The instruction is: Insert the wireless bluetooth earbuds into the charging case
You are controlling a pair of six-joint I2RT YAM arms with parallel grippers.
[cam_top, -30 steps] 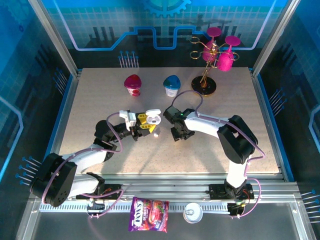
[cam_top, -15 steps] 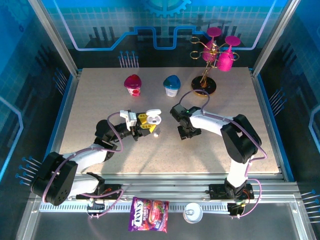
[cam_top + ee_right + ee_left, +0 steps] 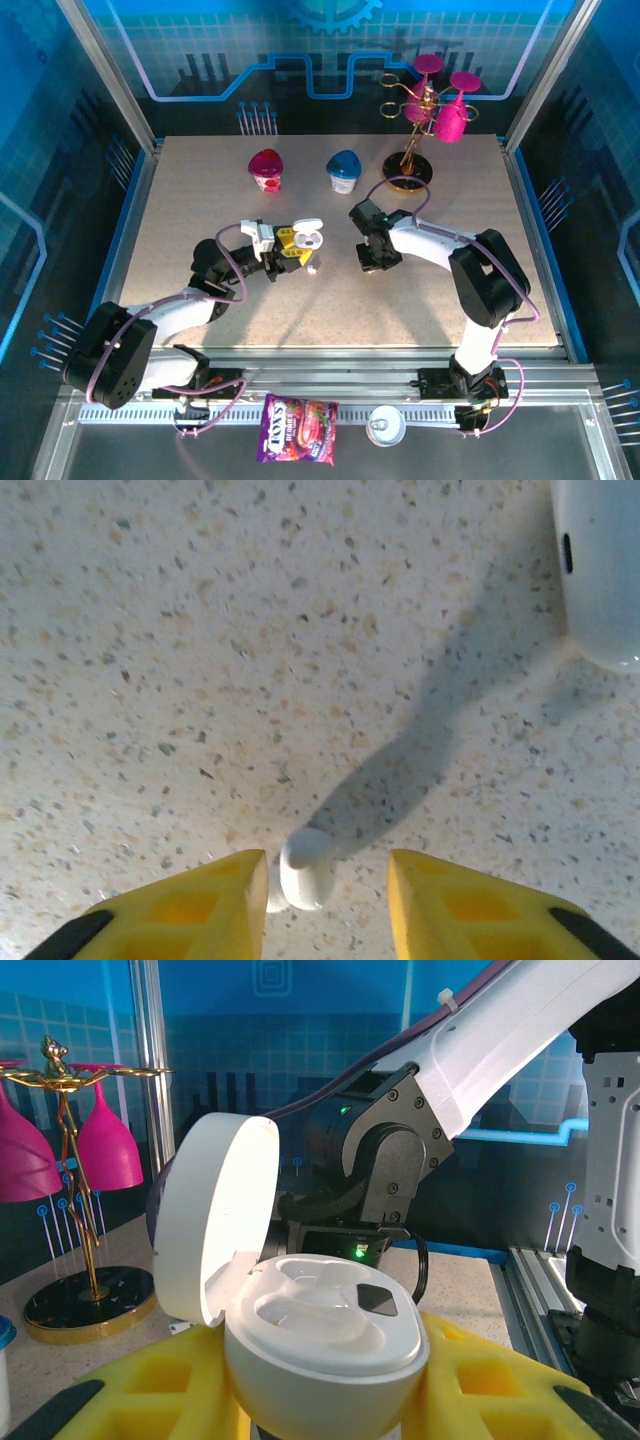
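My left gripper (image 3: 297, 248) holds the white charging case (image 3: 308, 237) well above the table's middle, its yellow fingers (image 3: 490, 1380) shut on the case body (image 3: 320, 1340). The lid (image 3: 215, 1215) stands open and the moulded wells face up. My right gripper (image 3: 371, 261) points down at the table to the right of the case. One white earbud (image 3: 307, 870) lies on the table between its yellow fingers (image 3: 200, 905), touching the left one with a gap to the right one. A small white piece (image 3: 312, 268) lies on the table under the case.
A pink cup (image 3: 266, 168), a blue cup (image 3: 344, 170) and a gold stand with pink glasses (image 3: 420, 130) stand at the back. A candy bag (image 3: 297, 427) and a can (image 3: 384, 425) lie on the front rail.
My right gripper has shifted a little to the right and its jaws have narrowed around the earbud. The left gripper and the case have stayed put.
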